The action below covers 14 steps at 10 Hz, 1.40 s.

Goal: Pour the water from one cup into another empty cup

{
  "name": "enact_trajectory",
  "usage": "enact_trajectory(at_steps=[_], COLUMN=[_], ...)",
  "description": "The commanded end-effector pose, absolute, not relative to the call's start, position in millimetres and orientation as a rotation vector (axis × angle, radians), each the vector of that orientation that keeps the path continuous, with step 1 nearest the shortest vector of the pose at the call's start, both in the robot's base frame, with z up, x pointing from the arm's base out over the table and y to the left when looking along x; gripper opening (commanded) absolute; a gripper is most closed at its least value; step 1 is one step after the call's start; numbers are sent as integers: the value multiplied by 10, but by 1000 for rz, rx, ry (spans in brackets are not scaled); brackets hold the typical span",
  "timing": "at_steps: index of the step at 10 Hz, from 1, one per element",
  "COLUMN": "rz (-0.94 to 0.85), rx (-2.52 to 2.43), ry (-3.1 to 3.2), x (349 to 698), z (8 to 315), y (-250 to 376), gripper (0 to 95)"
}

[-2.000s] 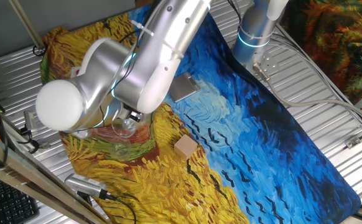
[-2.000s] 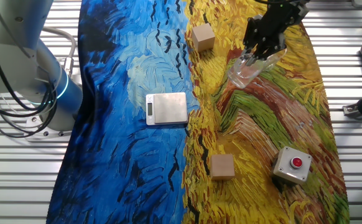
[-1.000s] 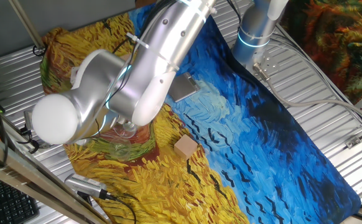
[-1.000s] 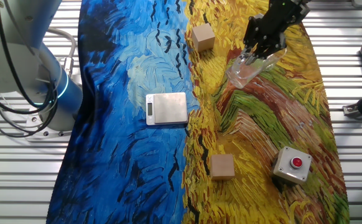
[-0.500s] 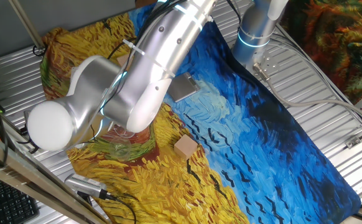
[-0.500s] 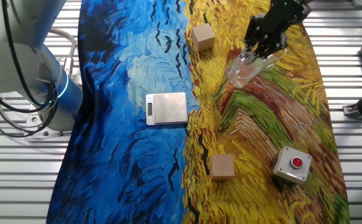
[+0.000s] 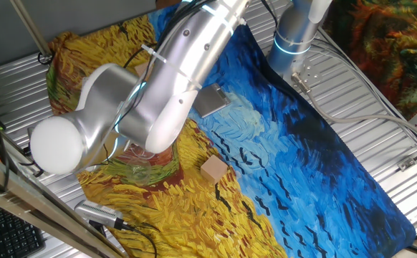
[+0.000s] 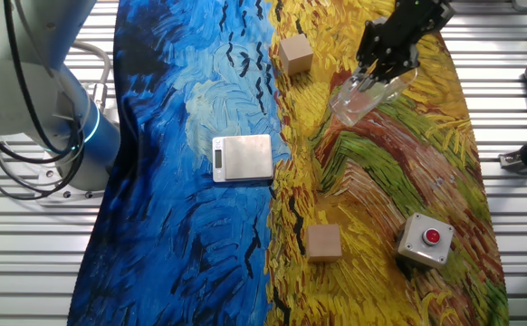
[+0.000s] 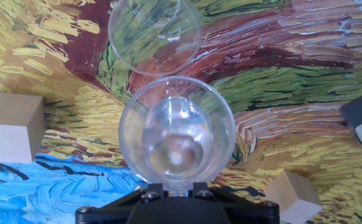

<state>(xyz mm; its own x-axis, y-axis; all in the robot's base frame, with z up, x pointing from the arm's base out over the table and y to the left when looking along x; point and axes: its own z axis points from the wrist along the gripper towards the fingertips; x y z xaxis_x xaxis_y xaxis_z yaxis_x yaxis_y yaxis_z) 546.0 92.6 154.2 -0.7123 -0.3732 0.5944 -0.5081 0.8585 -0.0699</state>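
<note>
Tilted a little further than two seconds ago, the tumbler [image 9: 176,134] hangs clamped in the gripper [image 8: 383,65], rim just above the smaller cup [image 9: 154,34] on the yellow cloth [image 9: 305,87]. Water [image 9: 171,149] sits pooled at the tumbler's base, so pouring looks begun but unfinished. Wooden blocks [image 9: 10,127] lie nearby.

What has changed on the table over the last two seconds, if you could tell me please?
The arm has swung slightly towards the cloth's near-left corner in one fixed view, carrying the gripper and the tumbler a touch along with it; the tumbler remains held and tilted throughout. Nothing was picked up or released. The smaller cup, scale, both wooden blocks and the red button box stayed put.
</note>
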Motion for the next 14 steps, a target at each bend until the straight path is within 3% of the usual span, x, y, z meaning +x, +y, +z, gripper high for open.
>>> enact_trajectory(at_steps=[1, 14], rz=[299, 319], rx=[636, 604], ry=[-2440, -2360], x=[5495, 5513], z=[1562, 1546], y=[953, 959], gripper=[0, 0])
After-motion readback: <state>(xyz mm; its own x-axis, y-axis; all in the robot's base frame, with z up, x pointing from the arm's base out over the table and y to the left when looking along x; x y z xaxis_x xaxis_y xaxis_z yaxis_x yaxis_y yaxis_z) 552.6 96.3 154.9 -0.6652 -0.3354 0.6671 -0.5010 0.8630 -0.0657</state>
